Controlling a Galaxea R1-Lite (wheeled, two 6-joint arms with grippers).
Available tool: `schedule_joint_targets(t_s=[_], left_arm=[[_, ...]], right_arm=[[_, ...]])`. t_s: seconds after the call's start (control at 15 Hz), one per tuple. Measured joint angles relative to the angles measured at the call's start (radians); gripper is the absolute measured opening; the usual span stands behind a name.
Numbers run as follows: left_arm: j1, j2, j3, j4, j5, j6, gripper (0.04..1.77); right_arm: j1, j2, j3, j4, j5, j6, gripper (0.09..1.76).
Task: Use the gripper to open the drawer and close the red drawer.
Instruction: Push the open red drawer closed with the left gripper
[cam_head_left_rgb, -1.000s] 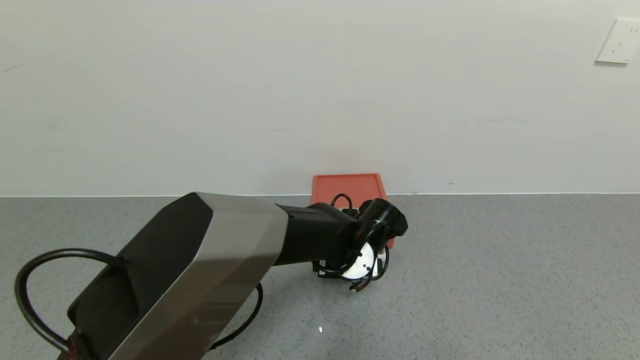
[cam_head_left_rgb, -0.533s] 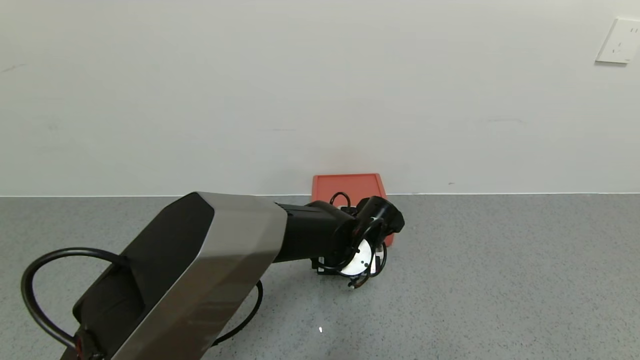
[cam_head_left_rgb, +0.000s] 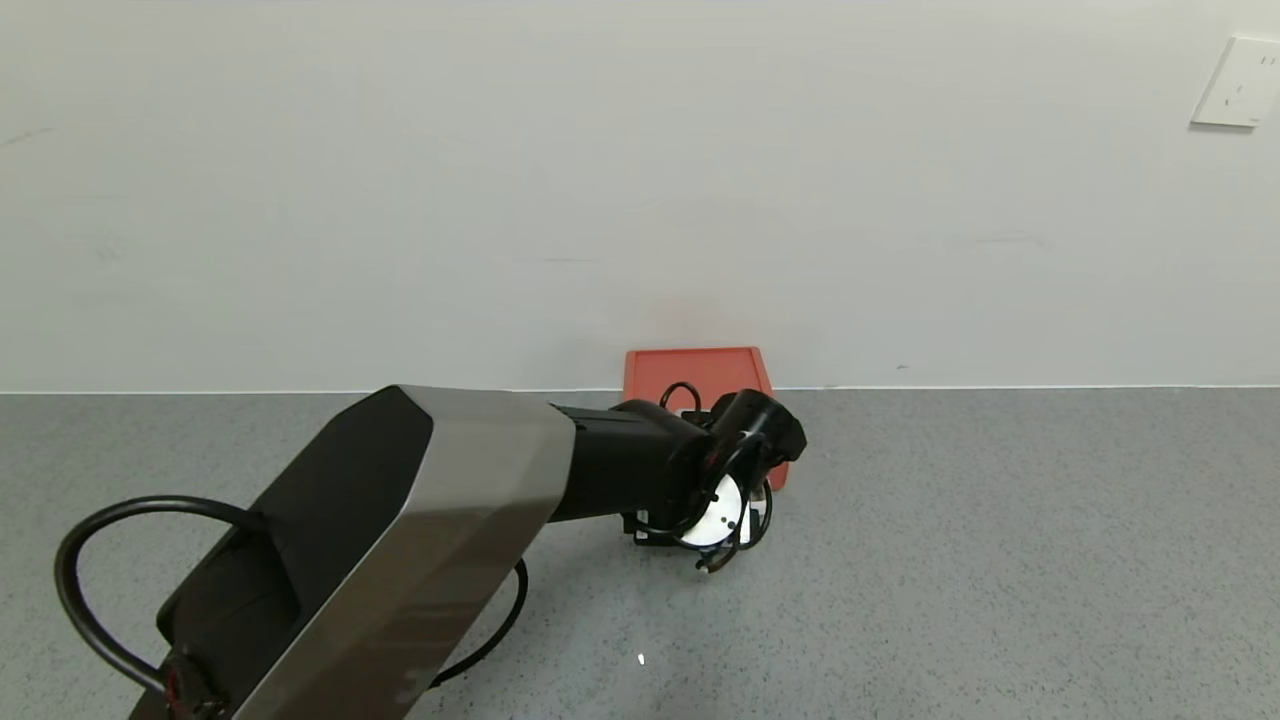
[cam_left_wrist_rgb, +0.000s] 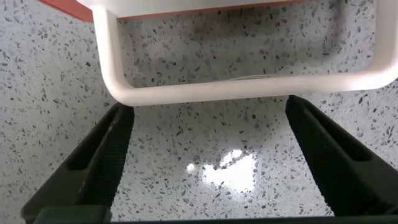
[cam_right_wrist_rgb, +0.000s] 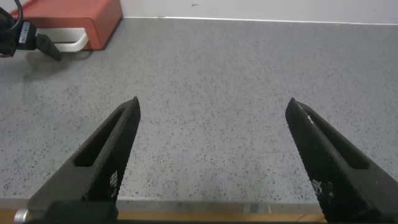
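The red drawer (cam_head_left_rgb: 695, 372) is a flat orange-red unit standing against the wall on the grey speckled table. My left arm reaches to its front, and the wrist (cam_head_left_rgb: 722, 510) hides the handle in the head view. In the left wrist view my left gripper (cam_left_wrist_rgb: 208, 107) is open. Its two fingertips lie just at the white U-shaped handle bar (cam_left_wrist_rgb: 249, 91), which runs across them; I cannot tell whether they touch. An edge of the red drawer (cam_left_wrist_rgb: 68, 6) shows behind. The right wrist view shows the drawer (cam_right_wrist_rgb: 68, 17), its handle (cam_right_wrist_rgb: 76, 42) and the left gripper (cam_right_wrist_rgb: 25, 37) far off.
My right gripper (cam_right_wrist_rgb: 214, 102) is open and empty above bare table near the table's front edge (cam_right_wrist_rgb: 186, 211). It is out of the head view. The white wall stands right behind the drawer, with a socket plate (cam_head_left_rgb: 1240, 85) high on the right.
My left arm and wrist have moved a little toward the drawer and the wall. The red drawer has not moved.
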Motion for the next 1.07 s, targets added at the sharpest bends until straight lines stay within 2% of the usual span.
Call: schedule_joint_targets(t_s=[1.07], left_arm=[[0.000, 0.008, -0.004, 0.003, -0.001, 0.009, 1.75]], right_arm=[[0.000, 0.000, 0.000, 0.000, 0.000, 0.000, 1.71]])
